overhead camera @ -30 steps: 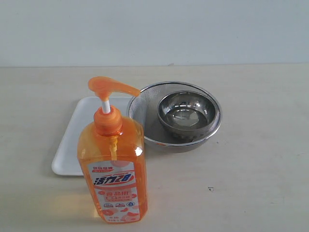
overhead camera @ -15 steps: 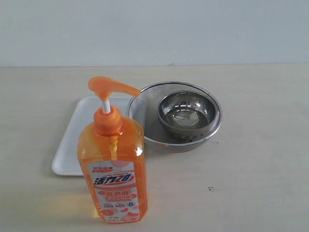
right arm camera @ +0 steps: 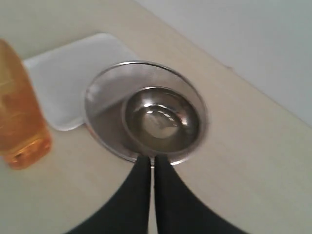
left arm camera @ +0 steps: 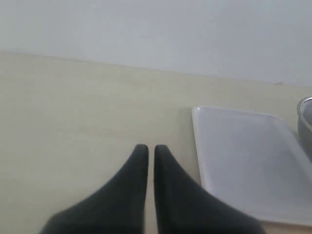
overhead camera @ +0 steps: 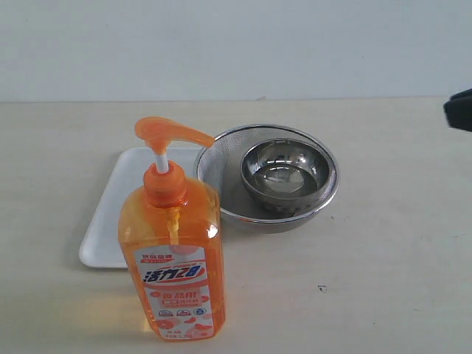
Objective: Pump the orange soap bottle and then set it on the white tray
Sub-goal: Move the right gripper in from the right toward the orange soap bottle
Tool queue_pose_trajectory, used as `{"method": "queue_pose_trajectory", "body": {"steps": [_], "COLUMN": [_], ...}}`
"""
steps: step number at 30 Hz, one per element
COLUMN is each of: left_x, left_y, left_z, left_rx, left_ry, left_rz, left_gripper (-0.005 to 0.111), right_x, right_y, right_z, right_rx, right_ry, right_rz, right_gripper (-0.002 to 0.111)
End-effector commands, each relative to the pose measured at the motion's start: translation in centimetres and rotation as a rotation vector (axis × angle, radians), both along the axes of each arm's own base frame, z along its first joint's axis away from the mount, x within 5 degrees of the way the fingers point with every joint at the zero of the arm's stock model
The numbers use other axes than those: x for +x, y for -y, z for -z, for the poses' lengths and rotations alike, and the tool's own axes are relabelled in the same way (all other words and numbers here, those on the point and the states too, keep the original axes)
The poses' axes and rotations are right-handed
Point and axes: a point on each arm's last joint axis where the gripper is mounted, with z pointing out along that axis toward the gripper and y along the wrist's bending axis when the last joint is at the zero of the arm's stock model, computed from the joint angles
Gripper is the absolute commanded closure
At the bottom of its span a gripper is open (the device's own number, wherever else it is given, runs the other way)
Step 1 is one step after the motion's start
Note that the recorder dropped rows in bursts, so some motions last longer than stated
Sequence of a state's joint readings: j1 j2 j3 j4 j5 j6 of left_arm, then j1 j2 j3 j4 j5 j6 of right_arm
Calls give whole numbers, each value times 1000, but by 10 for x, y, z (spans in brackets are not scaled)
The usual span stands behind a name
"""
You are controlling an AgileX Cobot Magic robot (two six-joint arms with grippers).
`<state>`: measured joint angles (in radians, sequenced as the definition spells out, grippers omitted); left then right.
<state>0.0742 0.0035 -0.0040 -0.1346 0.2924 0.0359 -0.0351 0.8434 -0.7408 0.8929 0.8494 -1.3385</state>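
Right gripper [right arm camera: 151,160]: jaws pressed together, nothing between them, tips seen against the near rim of the mesh strainer [right arm camera: 100,92]. Left gripper [left arm camera: 147,148] likewise: fingers together w/ only a thin seam, empty, over bare table [left arm camera: 73,112] just beside the white tray [left arm camera: 243,156]. Orange soap bottle [overhead camera: 177,251] stands upright on the table at the front of the exterior view, in front of the tray's near edge; touching it or not, can't tell. Neither gripper is on it. Pump head [overhead camera: 166,133] sits raised w/ the white stem showing, so prob. not pressed yet; spout points toward the strainer side. Strainer holds a steel bowl [overhead camera: 285,173] and sits just beside the tray, its rim looking to overlap the tray's edge. Tray is bare, which suits the 2nd step. A dark bit at the right edge of the exterior view, prob. the right arm [overhead camera: 460,110], is well apart from the bottle. Closed jaws make sense for step 1: a blunt closed tip can push the pump down. For the lift a gripper must open and take the flat sides; the bottle is tall, so it may tip if pushed off-centre.
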Motion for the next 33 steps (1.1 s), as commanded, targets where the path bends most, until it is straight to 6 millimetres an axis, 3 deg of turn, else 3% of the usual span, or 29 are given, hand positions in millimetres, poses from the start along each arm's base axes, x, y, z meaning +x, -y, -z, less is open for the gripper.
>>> {"method": "queue_pose_trajectory", "body": {"steps": [1, 7, 14, 29, 33], "left_x": [0, 0, 0, 0, 0], "left_y": [0, 0, 0, 0, 0], "left_z": [1, 1, 1, 1, 1], "left_rx": [-12, -12, -12, -12, -12], "left_ry": [1, 1, 1, 1, 1], "left_rz": [5, 5, 5, 5, 5], "left_gripper": [102, 102, 102, 102, 102], "right_x": [11, 25, 43, 32, 29], "right_y": [-11, -14, -11, -16, -18], "right_z": [4, 17, 17, 22, 34], "right_rx": [60, 79, 216, 157, 143], "right_ry": [-54, -114, -145, -168, -94], "right_rz": [-176, -239, -76, -223, -287], "right_gripper": [108, 108, 108, 108, 108]}}
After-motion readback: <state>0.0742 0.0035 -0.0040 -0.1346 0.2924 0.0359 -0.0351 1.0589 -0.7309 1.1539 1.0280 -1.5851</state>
